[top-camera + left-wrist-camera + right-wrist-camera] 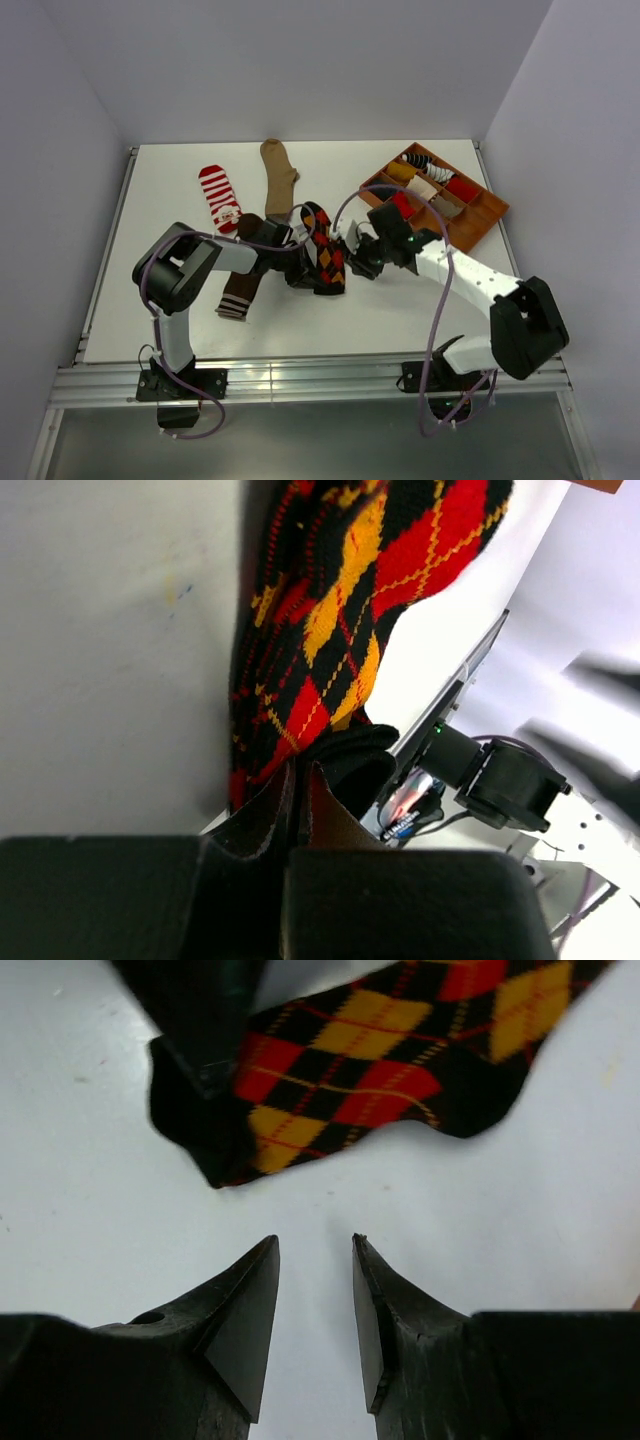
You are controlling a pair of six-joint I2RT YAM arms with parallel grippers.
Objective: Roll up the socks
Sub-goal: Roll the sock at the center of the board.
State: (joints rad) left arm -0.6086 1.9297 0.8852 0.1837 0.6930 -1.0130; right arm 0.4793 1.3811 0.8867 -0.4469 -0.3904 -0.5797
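The argyle sock (326,252) is stretched out on the table (400,310), right between the two grippers. The left gripper (300,780) has its fingers (255,825) pressed together on the sock's black end. I'd call that pinch an anchor, pinning that end so the roll can start from it. Facing it, the right gripper (315,1250) hovers over bare table just short of the sock's edge, jaws apart with nothing between them. It looks lined up to come in and help turn the fabric over.

On the left gripper's outer side, the brown sock (238,292) with its striped cuff lies under that arm. Farther out beyond the gripper are the tan sock (278,175) and the red-and-white sock (218,198), both flat and unrolled, so they look to be waiting their turn.

Beyond the right gripper, off to its outer side, sits the wooden tray (500,208). Its compartments hold rolled bundles (425,188) in mustard, cream, red and black-and-white stripe. The section nearest the right arm seems to show bare wood.
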